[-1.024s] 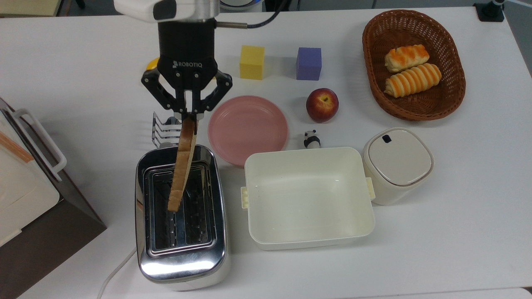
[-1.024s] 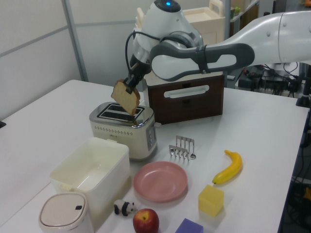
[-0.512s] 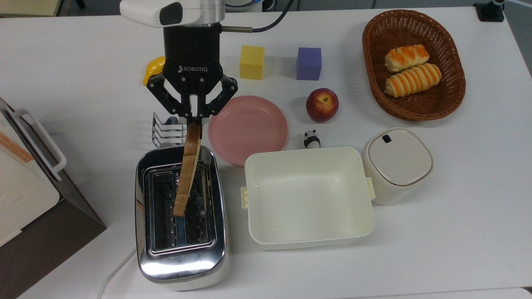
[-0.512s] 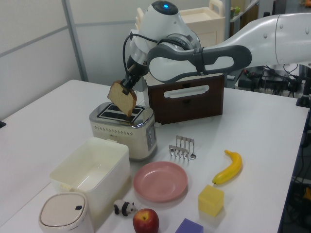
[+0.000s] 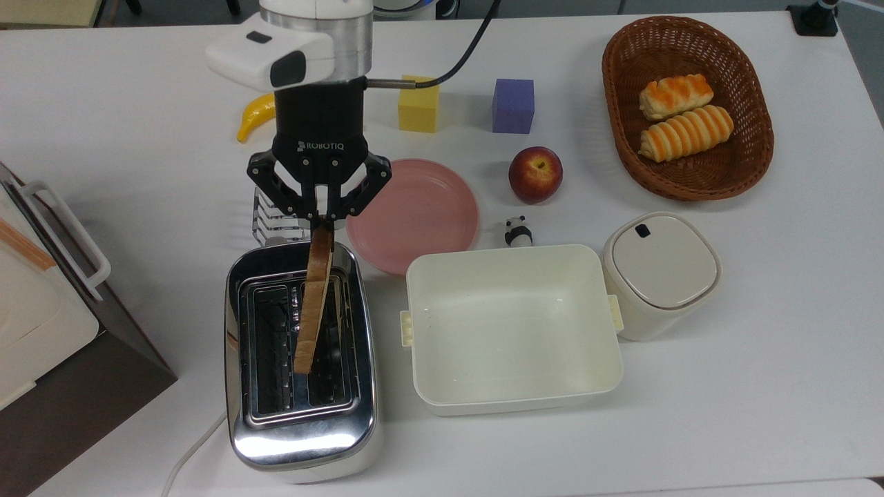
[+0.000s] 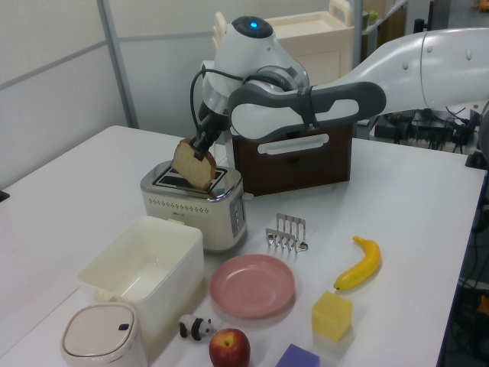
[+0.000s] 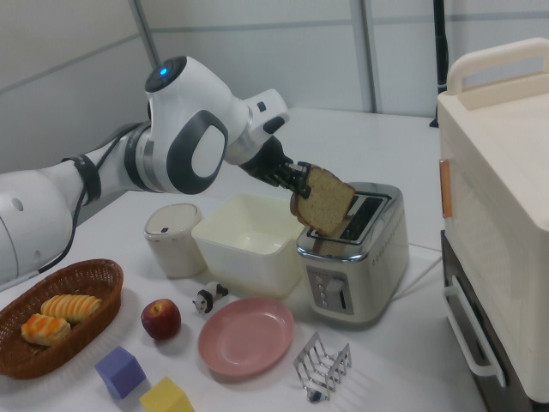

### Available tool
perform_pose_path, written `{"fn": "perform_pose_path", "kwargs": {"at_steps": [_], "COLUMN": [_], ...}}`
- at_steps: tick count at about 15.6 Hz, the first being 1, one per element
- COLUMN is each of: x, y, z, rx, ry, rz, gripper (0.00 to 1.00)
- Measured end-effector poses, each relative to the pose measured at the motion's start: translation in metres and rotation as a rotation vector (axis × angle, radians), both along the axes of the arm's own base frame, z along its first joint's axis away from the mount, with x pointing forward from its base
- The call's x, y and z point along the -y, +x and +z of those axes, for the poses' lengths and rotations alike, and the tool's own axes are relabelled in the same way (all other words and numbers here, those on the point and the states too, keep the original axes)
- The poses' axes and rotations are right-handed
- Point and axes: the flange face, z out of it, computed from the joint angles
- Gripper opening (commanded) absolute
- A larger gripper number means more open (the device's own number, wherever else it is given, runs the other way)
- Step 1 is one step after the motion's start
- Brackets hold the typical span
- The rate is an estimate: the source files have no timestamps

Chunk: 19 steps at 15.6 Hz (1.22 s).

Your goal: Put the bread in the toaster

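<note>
Top view, jaws gripping bread [image 5: 312, 304] over toaster [image 5: 301, 366], wire rack [image 5: 271, 219] partly hidden

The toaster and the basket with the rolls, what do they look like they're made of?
The toaster looks like polished chrome-finished metal on top: it mirrors its surroundings in the top view. Its side panels look cream, probably painted metal or plastic. The basket looks like woven brown wicker or rattan, possibly a plastic imitation: an open lattice weave shows along its wall.
</note>
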Motion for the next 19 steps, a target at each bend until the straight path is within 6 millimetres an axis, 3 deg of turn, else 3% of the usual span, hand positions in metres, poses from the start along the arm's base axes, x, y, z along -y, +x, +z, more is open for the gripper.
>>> {"fn": "perform_pose_path", "kwargs": {"at_steps": [3, 6, 7, 8, 9, 10, 19], "x": [0.0001, 0.0, 0.0, 0.0, 0.0, 0.0, 0.0005], "y": [0.0009, 0.001, 0.001, 0.001, 0.001, 0.001, 0.0012], "z": [-0.0027, -0.0026, -0.0026, -0.0026, -0.0026, -0.0025, -0.0004], "rx": [-0.003, -0.003, -0.003, -0.003, -0.003, -0.003, 0.001], "ry": [-0.005, -0.005, -0.005, -0.005, -0.005, -0.005, -0.006], "rz": [0.002, 0.002, 0.002, 0.002, 0.002, 0.002, 0.001], "gripper": [0.01, 0.43, 0.64, 0.7, 0.89, 1.0, 1.0]}}
